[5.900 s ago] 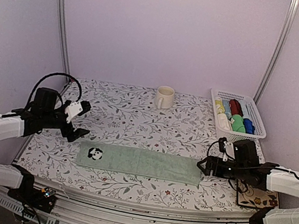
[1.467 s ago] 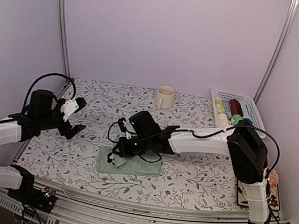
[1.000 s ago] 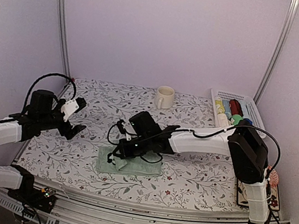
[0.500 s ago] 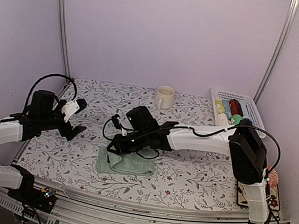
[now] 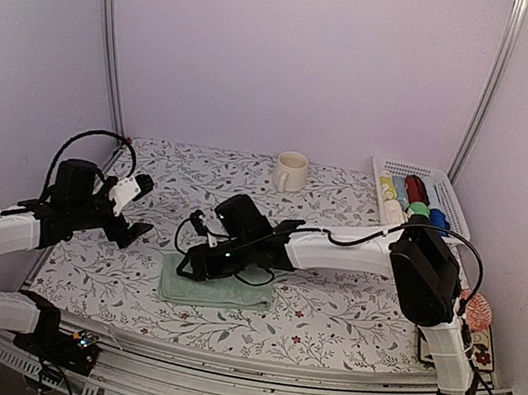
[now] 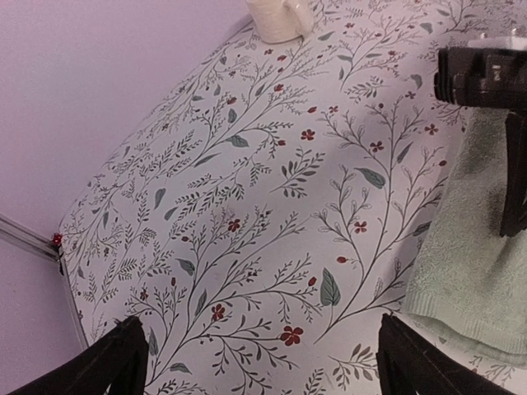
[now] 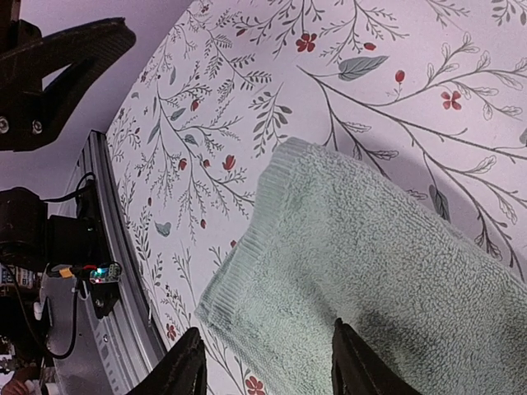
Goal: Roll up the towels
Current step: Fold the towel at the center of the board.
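Folded sage green towel lies at the surface's near edge, about 6 o'clock, with the right hand over its left end, parted and gripping nothing. Left hand hangs spread wide at the towel's 10 o'clock; the cream mug stands far back at 12.

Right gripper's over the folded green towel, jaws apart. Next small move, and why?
Probably lift the right gripper straight up off the pale green terry towel. Its fingers stand apart with nothing between them, and the towel lies folded flat, not rolled. Clearing it first should avoid dragging the fold before regripping an edge to roll.
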`<state>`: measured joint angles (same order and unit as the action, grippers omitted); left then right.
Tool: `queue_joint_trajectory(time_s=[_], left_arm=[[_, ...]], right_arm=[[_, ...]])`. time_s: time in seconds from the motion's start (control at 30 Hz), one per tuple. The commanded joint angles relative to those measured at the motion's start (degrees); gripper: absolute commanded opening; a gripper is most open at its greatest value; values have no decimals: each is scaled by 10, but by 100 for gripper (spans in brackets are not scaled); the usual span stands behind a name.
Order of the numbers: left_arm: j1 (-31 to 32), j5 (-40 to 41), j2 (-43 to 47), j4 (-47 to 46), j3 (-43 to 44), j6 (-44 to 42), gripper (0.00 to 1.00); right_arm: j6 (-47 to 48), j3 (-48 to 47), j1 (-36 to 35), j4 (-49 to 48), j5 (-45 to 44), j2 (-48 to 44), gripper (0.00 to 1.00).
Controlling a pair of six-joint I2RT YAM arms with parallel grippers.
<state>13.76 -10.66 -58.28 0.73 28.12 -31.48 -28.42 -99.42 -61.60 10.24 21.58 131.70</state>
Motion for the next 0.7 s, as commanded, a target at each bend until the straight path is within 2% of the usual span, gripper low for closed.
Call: queue_joint_trajectory(time_s=[0.0, 0.17, 0.33, 0.67], left_arm=[[-6, -36, -5, 3, 0, -2, 97], [-7, -63, -25, 24, 12, -4, 97], [-7, -99, -62, 53, 36, -3, 97], [-21, -167, -151, 111, 98, -1, 97]], right_arm=[[11, 23, -3, -1, -17, -53, 52], [26, 114, 0, 22, -113, -157, 56], [0, 241, 13, 41, -237, -249, 62], [-6, 359, -9, 50, -335, -300, 75]])
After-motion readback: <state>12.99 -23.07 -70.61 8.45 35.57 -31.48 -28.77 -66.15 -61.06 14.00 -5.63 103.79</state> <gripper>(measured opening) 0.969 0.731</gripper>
